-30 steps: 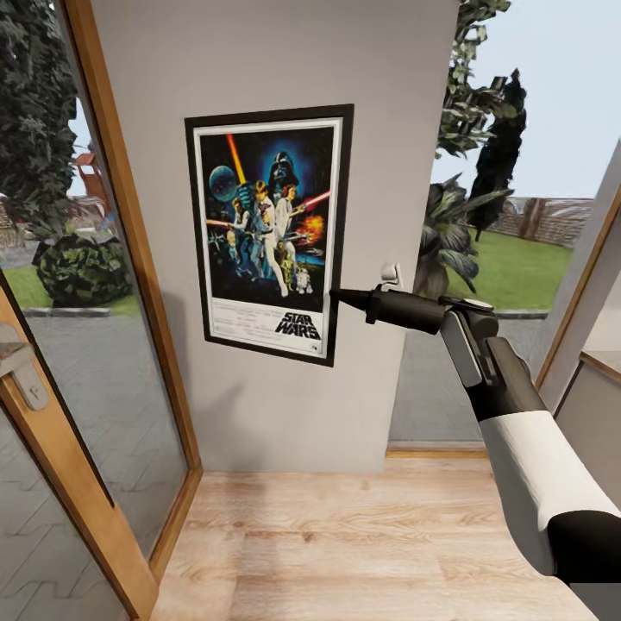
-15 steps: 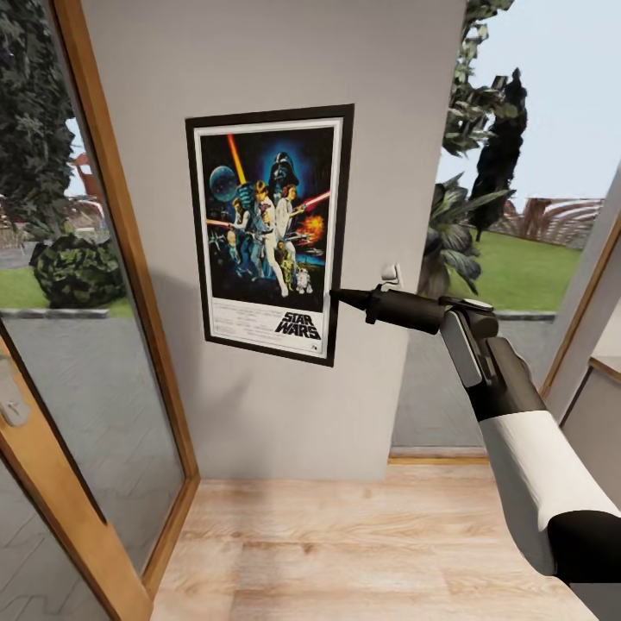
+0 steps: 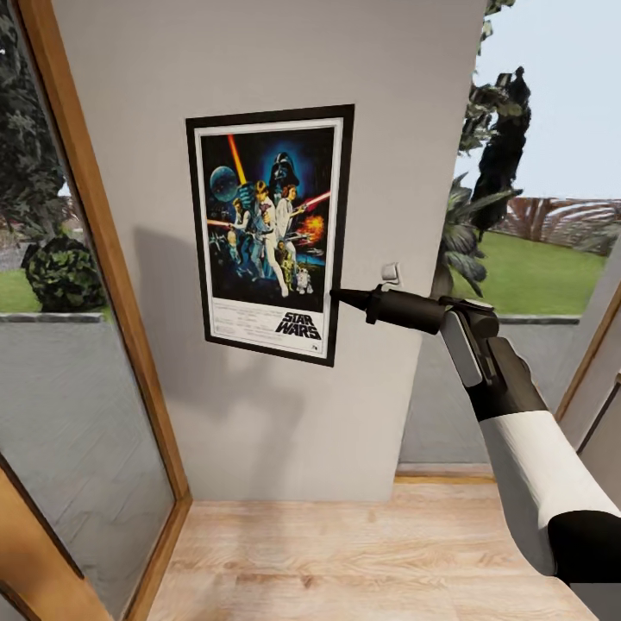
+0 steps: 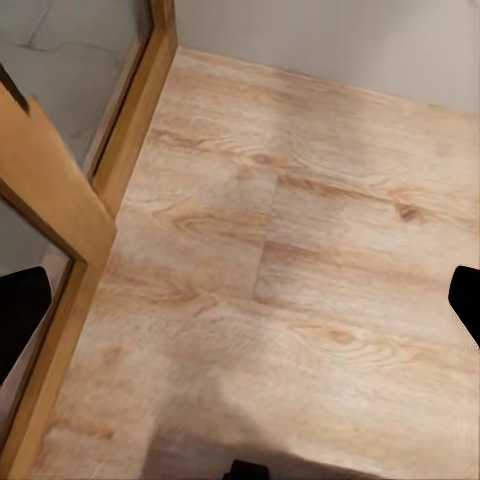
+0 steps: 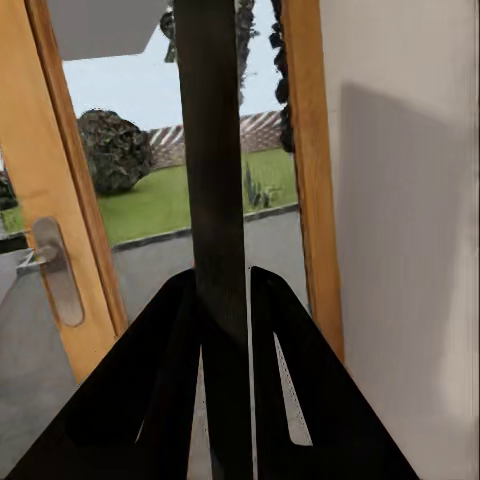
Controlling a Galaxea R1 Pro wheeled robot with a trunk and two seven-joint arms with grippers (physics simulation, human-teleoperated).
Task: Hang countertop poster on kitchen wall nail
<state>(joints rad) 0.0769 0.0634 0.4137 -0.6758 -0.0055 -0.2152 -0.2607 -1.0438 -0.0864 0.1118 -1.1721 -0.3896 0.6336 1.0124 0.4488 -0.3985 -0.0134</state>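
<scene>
We face a narrow pale grey wall (image 3: pixel 259 414) with a wood-framed glass door (image 3: pixel 95 285) close on the left and open window glass on the right, leaving bare wood floor (image 3: pixel 345 561) near us. Our right gripper (image 3: pixel 338 297) has its fingers (image 5: pixel 160 400) clamped together on the poster (image 3: pixel 269 233) at its lower right edge, holding it upright and in the air in front of the wall. Our left gripper (image 4: pixel 240 300) hangs over the floor, its fingertips (image 4: pixel 465 295) set wide apart and holding nothing.
</scene>
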